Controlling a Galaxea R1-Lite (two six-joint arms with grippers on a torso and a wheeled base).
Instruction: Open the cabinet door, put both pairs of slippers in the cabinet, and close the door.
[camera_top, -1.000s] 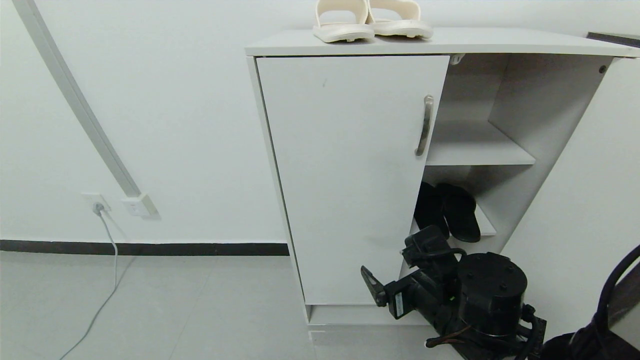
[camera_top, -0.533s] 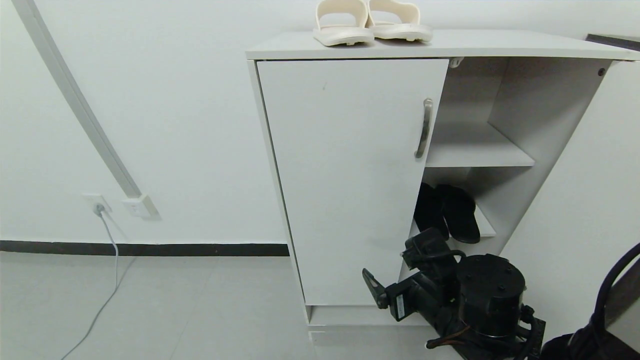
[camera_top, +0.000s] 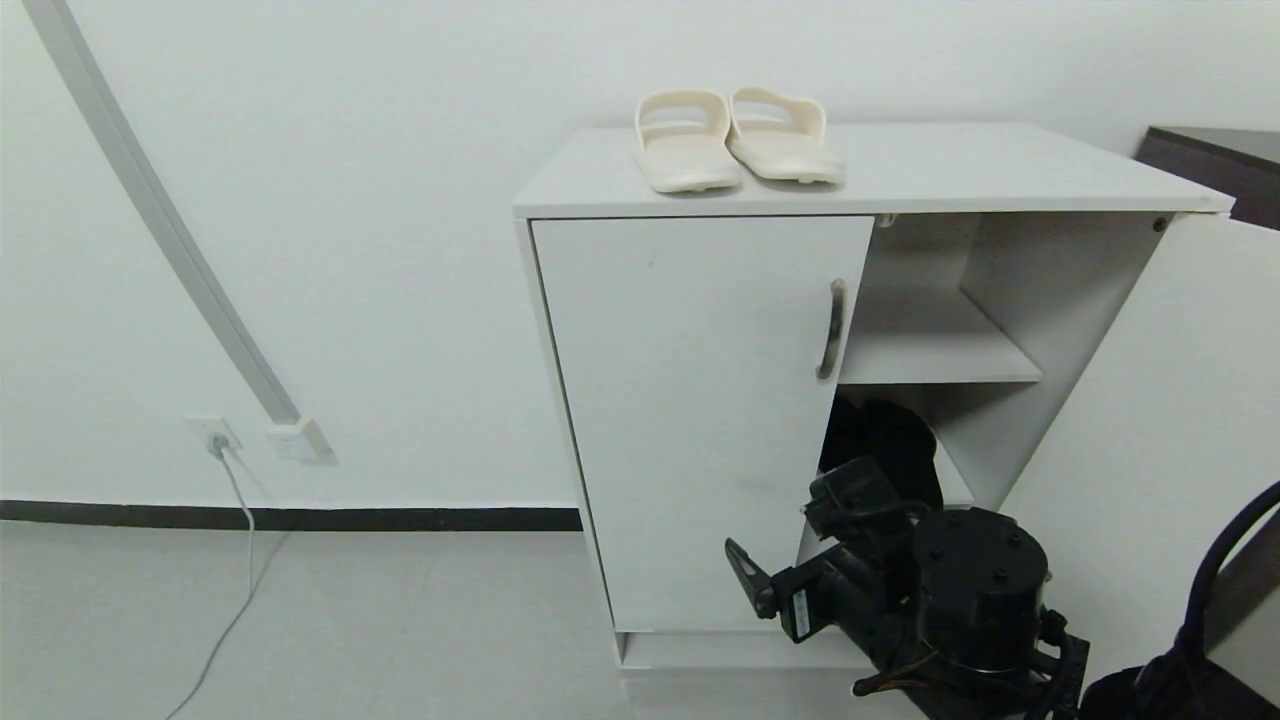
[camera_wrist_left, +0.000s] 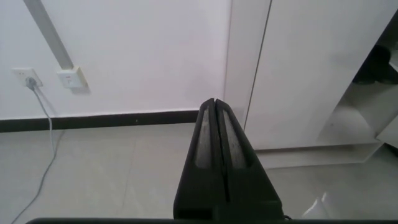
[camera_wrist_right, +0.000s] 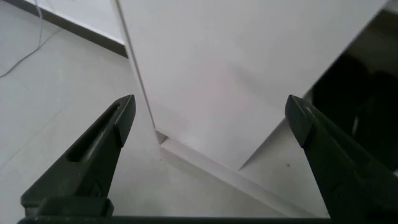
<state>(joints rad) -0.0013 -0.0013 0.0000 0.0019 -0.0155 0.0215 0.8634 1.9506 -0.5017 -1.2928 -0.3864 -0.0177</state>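
Head view: cream slippers (camera_top: 690, 160) sit at the cabinet top's (camera_top: 1000, 165) front edge; raise the spread right gripper (camera_wrist_right: 210, 104) there, left gripper (camera_wrist_left: 215, 107) pressed together.

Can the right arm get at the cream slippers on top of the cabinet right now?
Probably yes: the cream slippers lie uncovered on the cabinet top, though the open right gripper hangs low.

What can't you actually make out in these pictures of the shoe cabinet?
1. Black slippers, head view: near ends hidden by the right arm, one side by the closed door.
2. Space behind that closed door, head view: hidden by the door itself.
3. Open door, head view: cut off by the picture's right edge.
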